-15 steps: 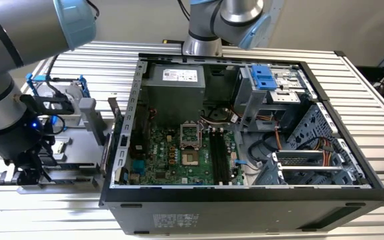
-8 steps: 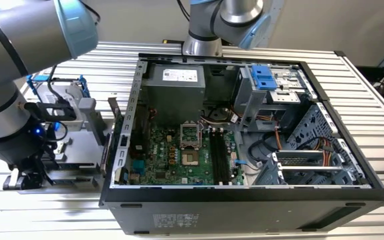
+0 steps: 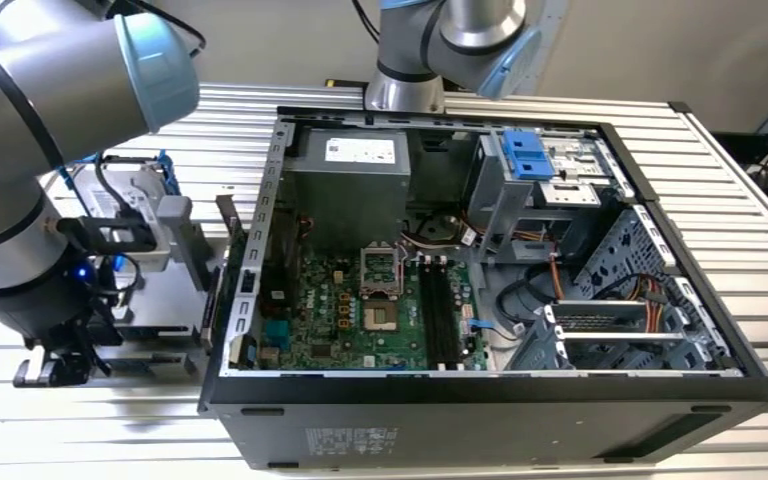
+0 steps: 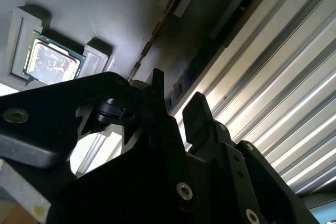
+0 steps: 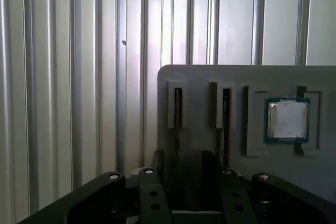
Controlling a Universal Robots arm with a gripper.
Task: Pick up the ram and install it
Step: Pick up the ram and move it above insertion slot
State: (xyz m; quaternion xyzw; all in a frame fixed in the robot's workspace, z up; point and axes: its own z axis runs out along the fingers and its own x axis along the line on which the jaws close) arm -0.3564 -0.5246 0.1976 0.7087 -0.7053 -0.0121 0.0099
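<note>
Inside the case [image 3: 491,386], the memory slots [image 3: 440,310] are left open from above, hemmed by the case walls, cables [image 3: 546,282] and the drive cage [image 3: 624,335]. Beside the case, the desk [image 3: 91,425] is crowded by the tray [image 3: 157,318] and hard drive [image 3: 137,205].

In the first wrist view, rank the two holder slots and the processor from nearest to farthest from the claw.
1. Slot, in line with the claw.
2. Second slot, beside the first.
3. Processor, at the far end of the holder.
</note>
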